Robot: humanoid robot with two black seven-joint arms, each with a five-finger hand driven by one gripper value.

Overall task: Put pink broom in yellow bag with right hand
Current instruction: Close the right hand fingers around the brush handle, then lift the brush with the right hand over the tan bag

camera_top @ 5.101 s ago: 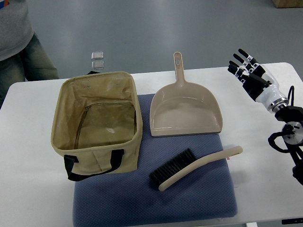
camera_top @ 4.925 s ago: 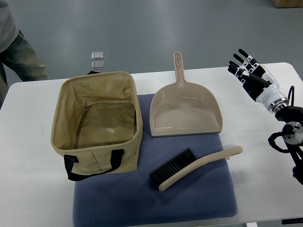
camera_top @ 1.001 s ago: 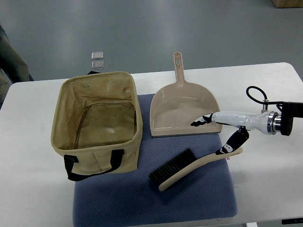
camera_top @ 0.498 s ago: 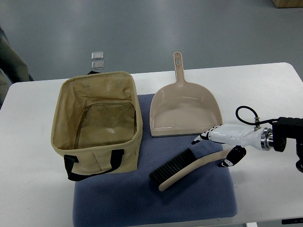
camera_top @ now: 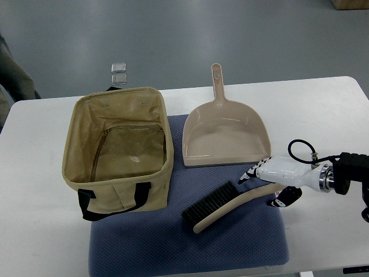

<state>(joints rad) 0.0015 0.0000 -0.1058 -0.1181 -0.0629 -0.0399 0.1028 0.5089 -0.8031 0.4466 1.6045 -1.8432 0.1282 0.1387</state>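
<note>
The pink broom (camera_top: 239, 201) lies on the blue mat (camera_top: 190, 248) with its black bristles (camera_top: 210, 202) pointing left and its curved handle running right. My right hand (camera_top: 265, 188) has come down over the handle's far end and hides it. Its fingers (camera_top: 249, 175) reach past the handle on the far side and the thumb (camera_top: 282, 200) sits on the near side, straddling it without closing. The yellow bag (camera_top: 124, 190) stands open-topped and empty at the left, partly on the mat. No left arm shows.
A pink dustpan (camera_top: 228, 138) lies on the mat just behind the hand, handle pointing away. The white table (camera_top: 323, 109) extends right. A person's clothing (camera_top: 8, 75) shows at the left edge. Two small clear pieces (camera_top: 118, 74) lie on the floor beyond.
My right hand has swung from the table's right edge over to the broom and dropped lower onto the handle's end. The person at the left has stepped back. The broom has not moved.
</note>
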